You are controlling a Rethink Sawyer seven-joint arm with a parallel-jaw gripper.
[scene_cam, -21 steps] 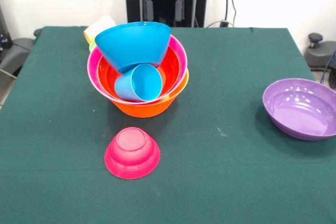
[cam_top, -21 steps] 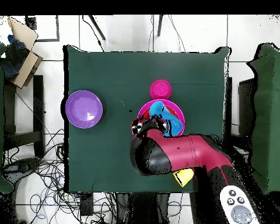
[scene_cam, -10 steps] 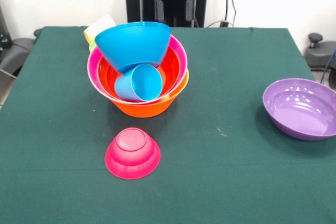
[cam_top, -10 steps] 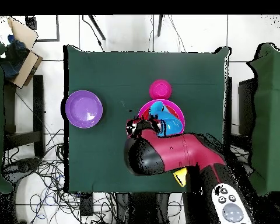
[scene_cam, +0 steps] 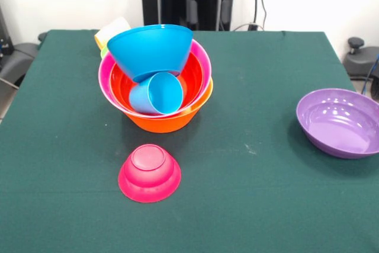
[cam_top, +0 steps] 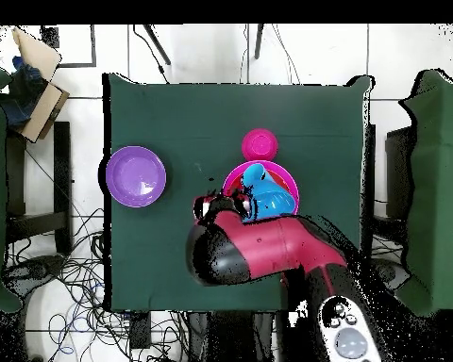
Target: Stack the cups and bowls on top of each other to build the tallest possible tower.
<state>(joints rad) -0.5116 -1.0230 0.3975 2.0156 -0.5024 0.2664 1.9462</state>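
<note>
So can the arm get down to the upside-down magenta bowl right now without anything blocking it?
Probably yes. The magenta bowl sits alone, upside down on the green cloth, apart from the tower, with nothing over it. The arm is above the table beside the tower.

The yellow cup (scene_cam: 112, 30) peeks out behind the tower (scene_cam: 155, 81); from overhead the arm (cam_top: 268, 255) covers it entirely.

Even, bright indoor light falls from above, leaving soft shadows under the tower (scene_cam: 155, 78) and the purple bowl (scene_cam: 339, 122) on the green table (scene_cam: 249, 194), with small white glare spots on the glossy plastic, and the front view is in focus from edge to edge.
</note>
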